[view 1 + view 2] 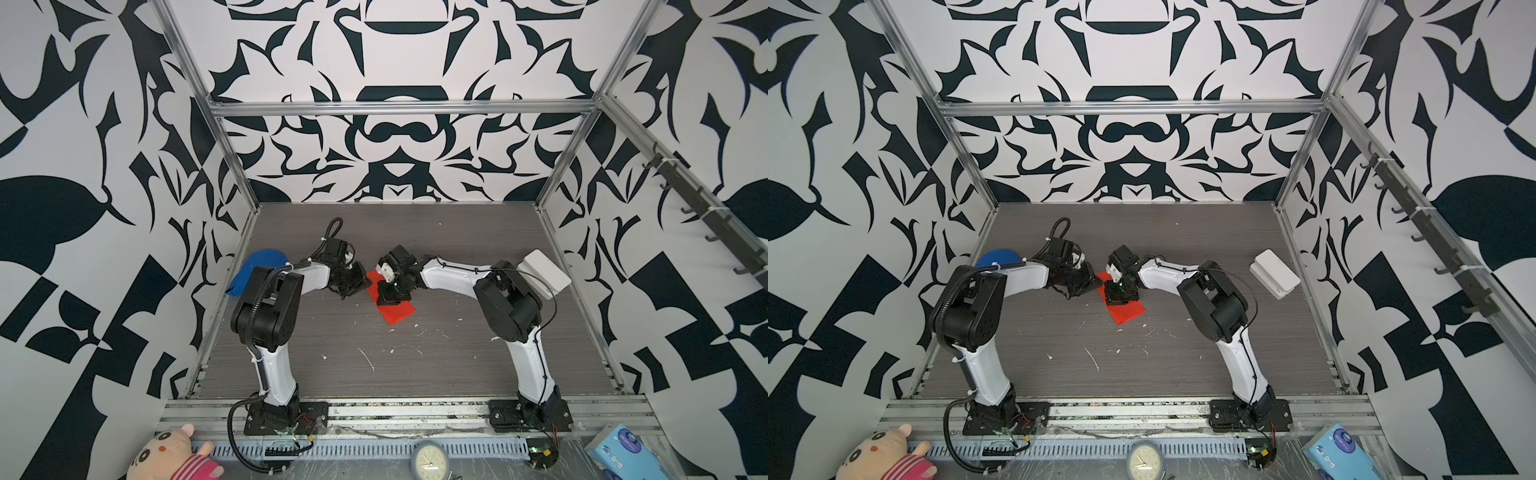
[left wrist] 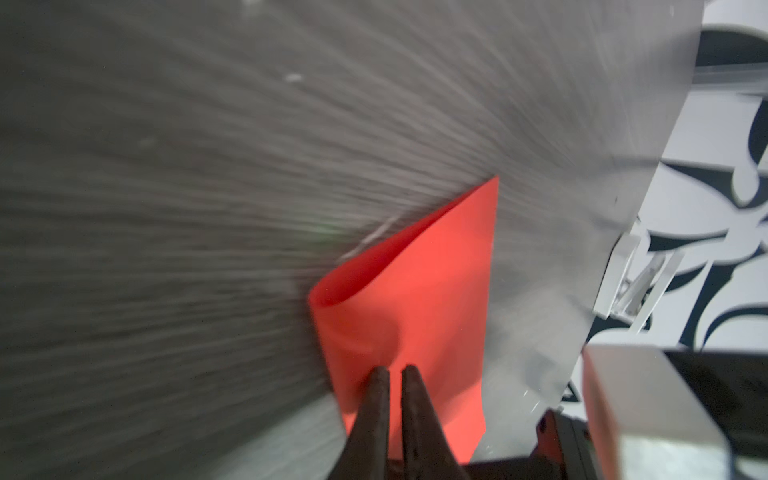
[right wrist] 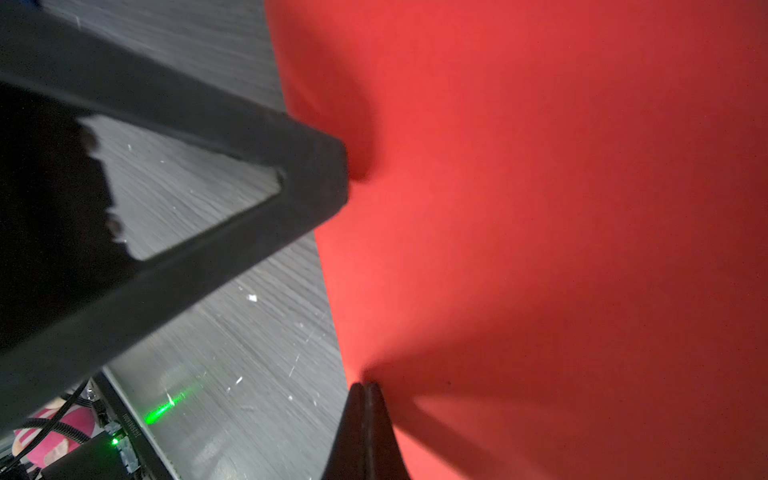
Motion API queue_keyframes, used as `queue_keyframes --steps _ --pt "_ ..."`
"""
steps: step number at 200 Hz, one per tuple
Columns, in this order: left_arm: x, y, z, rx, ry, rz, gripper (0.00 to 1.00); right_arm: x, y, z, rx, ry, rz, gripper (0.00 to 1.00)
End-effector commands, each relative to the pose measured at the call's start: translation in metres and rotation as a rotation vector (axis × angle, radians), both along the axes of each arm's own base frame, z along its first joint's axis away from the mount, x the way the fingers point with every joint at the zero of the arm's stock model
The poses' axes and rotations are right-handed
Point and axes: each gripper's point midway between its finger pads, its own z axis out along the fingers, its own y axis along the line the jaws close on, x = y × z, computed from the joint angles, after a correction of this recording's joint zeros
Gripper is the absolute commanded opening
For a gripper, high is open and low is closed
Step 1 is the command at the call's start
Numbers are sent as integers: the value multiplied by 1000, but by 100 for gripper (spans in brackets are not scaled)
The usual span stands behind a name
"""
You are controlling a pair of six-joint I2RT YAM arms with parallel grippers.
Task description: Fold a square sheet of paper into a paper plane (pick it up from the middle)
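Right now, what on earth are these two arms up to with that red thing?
Two robot arms are folding a red paper sheet on the table. The right gripper is shut on one edge of it, and the left gripper meets the same edge, jaws nearly closed. The sheet is curled over on itself, not yet a plane.

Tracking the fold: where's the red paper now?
In both top views the red paper is central on the table, pinched by the right gripper, the left gripper at its edge.
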Motion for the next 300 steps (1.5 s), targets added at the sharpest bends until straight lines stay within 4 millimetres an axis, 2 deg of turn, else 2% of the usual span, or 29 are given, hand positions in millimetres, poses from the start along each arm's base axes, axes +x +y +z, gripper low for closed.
queue_keyframes --steps 1,29,75,113,144,223,300 --pt "-10 2 13 25 -63 -143 13 2 -8 -1 -41 -9 -9 0" --pt "-21 0 12 22 -63 -217 13 1 -9 -3 -50 -5 -3 0" --pt "-26 8 -1 69 -39 -208 9 0 -10 -7 -57 1 -5 0" --pt "-24 15 -13 112 -25 -223 8 -1 -12 -9 -68 4 -2 0" --pt "-19 14 -13 115 -35 -220 8 -2 -13 -11 -73 6 -1 0" --pt "-13 0 5 14 -100 -236 9 -3 -15 -16 -85 15 -2 0" --pt "-10 9 -17 67 -43 -205 8 -4 -17 -19 -96 18 -2 0"
